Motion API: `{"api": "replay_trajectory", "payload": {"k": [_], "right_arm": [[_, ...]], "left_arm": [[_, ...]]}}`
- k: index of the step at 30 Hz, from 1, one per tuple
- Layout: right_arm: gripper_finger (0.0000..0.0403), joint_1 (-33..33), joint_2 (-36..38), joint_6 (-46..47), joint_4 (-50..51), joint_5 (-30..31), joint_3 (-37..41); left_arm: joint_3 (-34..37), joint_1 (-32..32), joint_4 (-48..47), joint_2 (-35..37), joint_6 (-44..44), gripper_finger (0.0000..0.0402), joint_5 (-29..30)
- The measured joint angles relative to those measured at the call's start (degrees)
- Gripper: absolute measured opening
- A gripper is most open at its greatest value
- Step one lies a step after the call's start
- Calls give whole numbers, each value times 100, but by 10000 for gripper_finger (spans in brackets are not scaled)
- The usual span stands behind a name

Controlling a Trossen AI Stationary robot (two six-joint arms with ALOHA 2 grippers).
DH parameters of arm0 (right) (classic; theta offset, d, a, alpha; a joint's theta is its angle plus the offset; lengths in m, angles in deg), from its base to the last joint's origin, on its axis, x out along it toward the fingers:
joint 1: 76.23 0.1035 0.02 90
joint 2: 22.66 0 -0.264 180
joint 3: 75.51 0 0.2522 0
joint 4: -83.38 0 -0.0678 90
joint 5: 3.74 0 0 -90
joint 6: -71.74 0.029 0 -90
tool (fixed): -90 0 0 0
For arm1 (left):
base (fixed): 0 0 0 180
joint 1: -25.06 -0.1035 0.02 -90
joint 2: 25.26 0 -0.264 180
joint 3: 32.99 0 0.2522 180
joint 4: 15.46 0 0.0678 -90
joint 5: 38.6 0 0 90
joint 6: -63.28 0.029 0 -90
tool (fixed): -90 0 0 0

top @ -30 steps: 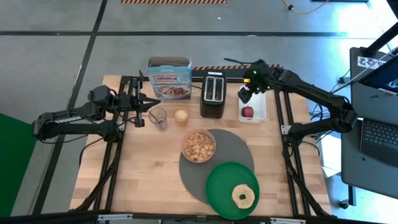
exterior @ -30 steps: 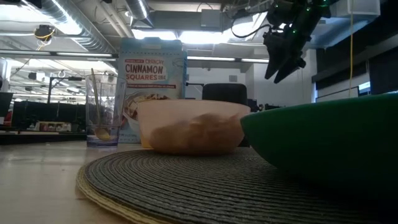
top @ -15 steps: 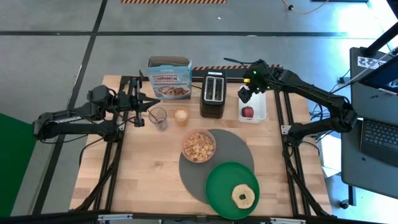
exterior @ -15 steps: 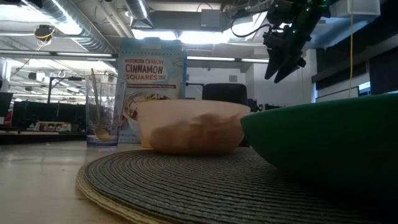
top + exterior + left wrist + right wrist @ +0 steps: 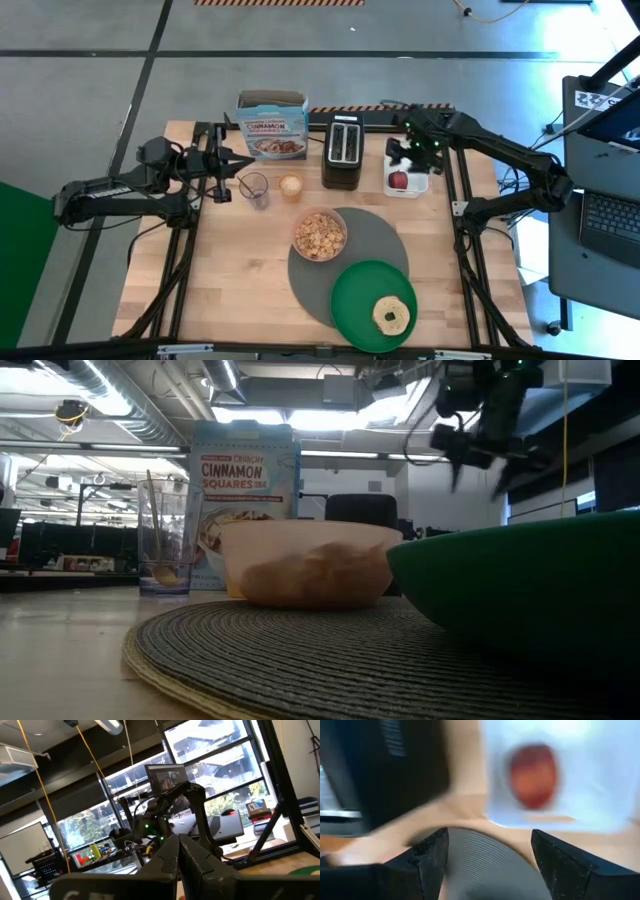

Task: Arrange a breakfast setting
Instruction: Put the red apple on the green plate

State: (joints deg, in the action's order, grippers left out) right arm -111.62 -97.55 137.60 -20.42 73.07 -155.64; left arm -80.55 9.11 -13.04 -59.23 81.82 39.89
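I see my right gripper (image 5: 413,160) hanging above the white rectangular tray (image 5: 414,185) at the table's far right, fingers (image 5: 432,855) spread and empty, over the small red apple (image 5: 399,180) lying in it. The left gripper (image 5: 222,177) waits near the clear glass (image 5: 254,188), fingers pressed together on nothing. The large round grey woven placemat (image 5: 375,235) carries the translucent pinkish bowl (image 5: 319,236) of cereal — and the round green plate (image 5: 356,294), overlapping its near edge, bears the tan bagel (image 5: 391,315).
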Motion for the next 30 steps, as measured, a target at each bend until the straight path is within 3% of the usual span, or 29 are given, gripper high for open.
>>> {"api": "replay_trajectory", "payload": {"k": [6,23,26,30], "right_arm": [[264,13,2,-163,937,-94,0],[264,13,2,-183,880,-28,0],[264,13,2,-172,873,116,0],[264,17,4,-395,793,779,42]], "left_arm": [[0,0,-14,16,2,0,70],[0,0,-24,14,4,0,79],[0,0,-23,14,6,0,77],[0,0,-23,14,7,0,78]]}}
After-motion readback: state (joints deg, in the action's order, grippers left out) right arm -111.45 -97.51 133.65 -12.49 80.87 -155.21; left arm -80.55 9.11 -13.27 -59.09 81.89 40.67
